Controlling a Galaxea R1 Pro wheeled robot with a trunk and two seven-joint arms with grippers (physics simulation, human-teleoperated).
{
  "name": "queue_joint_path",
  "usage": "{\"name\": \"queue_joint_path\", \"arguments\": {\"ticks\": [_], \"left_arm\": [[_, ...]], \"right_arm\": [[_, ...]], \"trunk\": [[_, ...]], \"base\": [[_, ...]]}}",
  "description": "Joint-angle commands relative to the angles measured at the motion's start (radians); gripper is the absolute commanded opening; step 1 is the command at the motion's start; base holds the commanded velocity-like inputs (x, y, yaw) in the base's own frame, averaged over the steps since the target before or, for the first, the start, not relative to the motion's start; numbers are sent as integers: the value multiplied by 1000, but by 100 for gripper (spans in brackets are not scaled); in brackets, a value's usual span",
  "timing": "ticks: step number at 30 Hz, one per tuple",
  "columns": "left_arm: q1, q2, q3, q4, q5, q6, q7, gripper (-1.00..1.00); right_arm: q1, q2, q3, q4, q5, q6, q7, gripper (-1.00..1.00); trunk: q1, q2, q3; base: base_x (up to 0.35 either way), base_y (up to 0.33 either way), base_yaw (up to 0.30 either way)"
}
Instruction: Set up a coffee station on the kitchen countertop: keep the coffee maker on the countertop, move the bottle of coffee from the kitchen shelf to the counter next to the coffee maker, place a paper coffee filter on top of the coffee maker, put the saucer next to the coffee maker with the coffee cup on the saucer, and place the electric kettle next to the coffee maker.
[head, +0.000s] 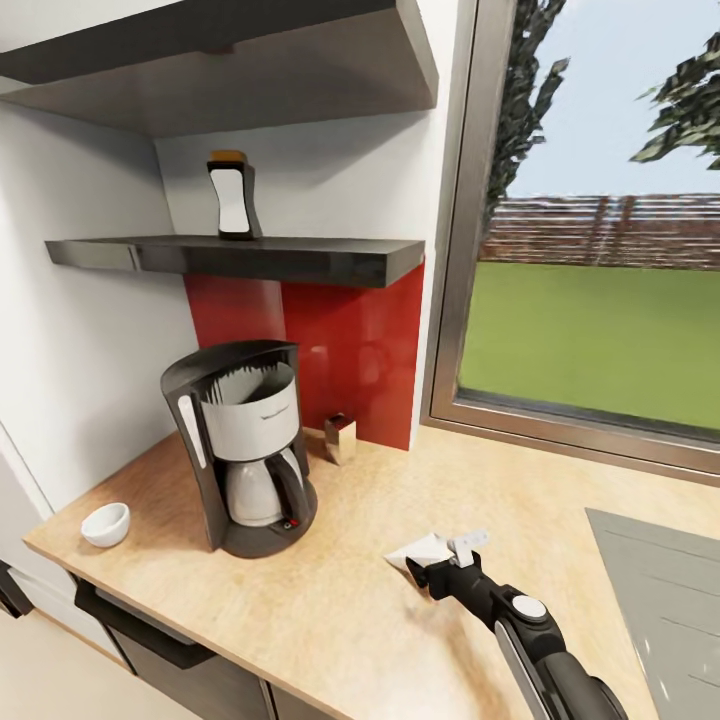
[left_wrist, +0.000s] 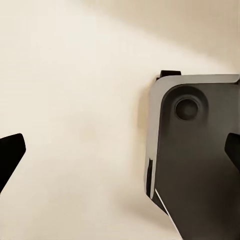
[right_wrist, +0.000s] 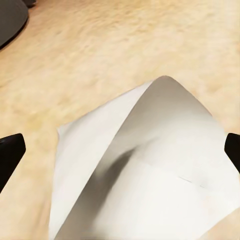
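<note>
Right wrist view: filter step in hand, right gripper (right_wrist: 120, 150) spread wide over paper coffee filter (right_wrist: 150, 170) lying on countertop (right_wrist: 100, 60), well apart from coffee maker (head: 245, 445); next, pinching and lifting

bright, even daylight; soft shadows

Open countertop (head: 330, 600) lies between the coffee maker (head: 245, 445) and window; the kitchen shelf (head: 250, 257) overhangs the machine.

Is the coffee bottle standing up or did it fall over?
Standing up. The bottle sits upright on the black shelf, cap on top.
</note>
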Motion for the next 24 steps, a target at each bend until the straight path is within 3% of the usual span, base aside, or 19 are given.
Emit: {"name": "queue_joint_path", "arguments": {"ticks": [1, 24], "left_arm": [[-1, 0, 6, 1, -3, -4, 1, 100], [-1, -1, 6, 1, -3, -4, 1, 100]], "right_arm": [[-1, -1, 1, -1, -6, 6, 0, 100], [0, -1, 2, 2, -6, 6, 0, 100]], "trunk": [[1, -2, -2], [1, -2, -2]], "base": [[7, 0, 0], [24, 15, 0]]}}
